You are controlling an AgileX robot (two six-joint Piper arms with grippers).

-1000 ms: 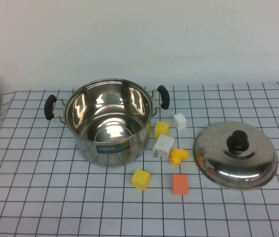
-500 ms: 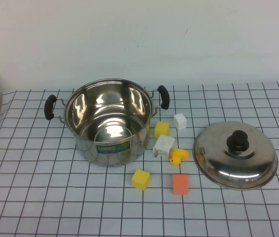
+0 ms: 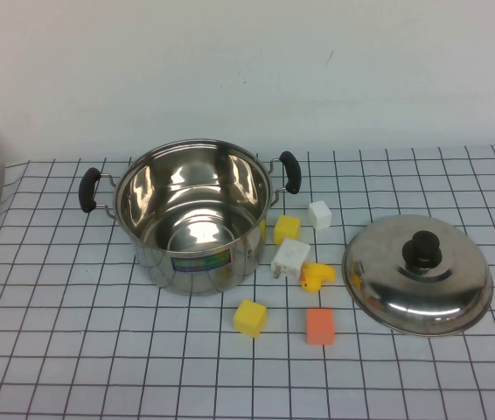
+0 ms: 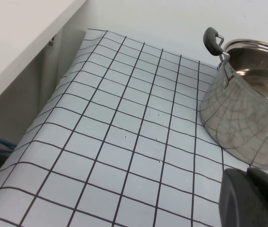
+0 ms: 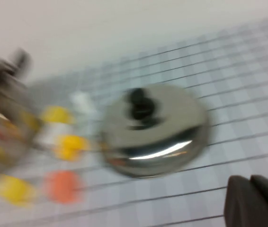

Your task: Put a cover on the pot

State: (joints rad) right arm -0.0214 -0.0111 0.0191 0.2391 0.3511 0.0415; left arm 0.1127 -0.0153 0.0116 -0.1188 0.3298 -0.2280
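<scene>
Pot-covering has not begun: you can see the stockpot point(image 3: 193, 214) standing open on the grid-patterned table point(image 3: 73, 350), left of centre. Nearest you lie a yellow cube point(image 3: 249, 318) and an orange cube point(image 3: 319, 326). Farther back, the domed lid point(image 3: 417, 273) rests on the table to the right, well apart from the pot, knob up. Between them sit a yellow duck toy point(image 3: 316, 276) and a white block point(image 3: 290, 258). Your left gripper point(image 4: 252, 198) hovers well short of the pot; your right gripper point(image 5: 254, 201) hangs well short of the lid. Both pairs of jaws are closed.
</scene>
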